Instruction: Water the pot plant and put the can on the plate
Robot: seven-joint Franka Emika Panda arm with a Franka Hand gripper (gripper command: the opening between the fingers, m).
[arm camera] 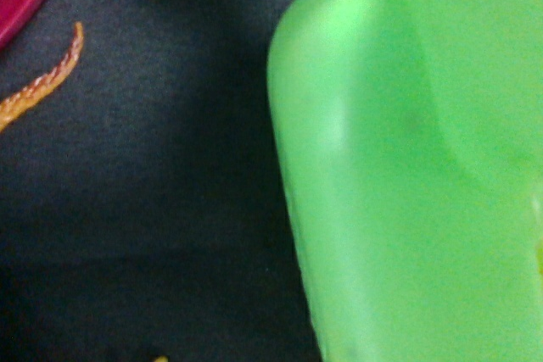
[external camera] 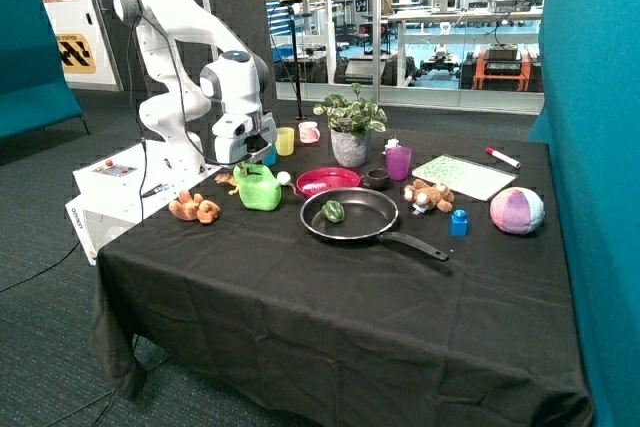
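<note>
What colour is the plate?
Red-pink plate; clearest in the outside view.

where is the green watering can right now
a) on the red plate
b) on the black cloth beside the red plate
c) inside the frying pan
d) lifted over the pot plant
b: in the outside view the can stands on the black tablecloth next to the plate, with the gripper just above it; the frying pan holds only a small green thing, and the pot plant stands further back.
</note>
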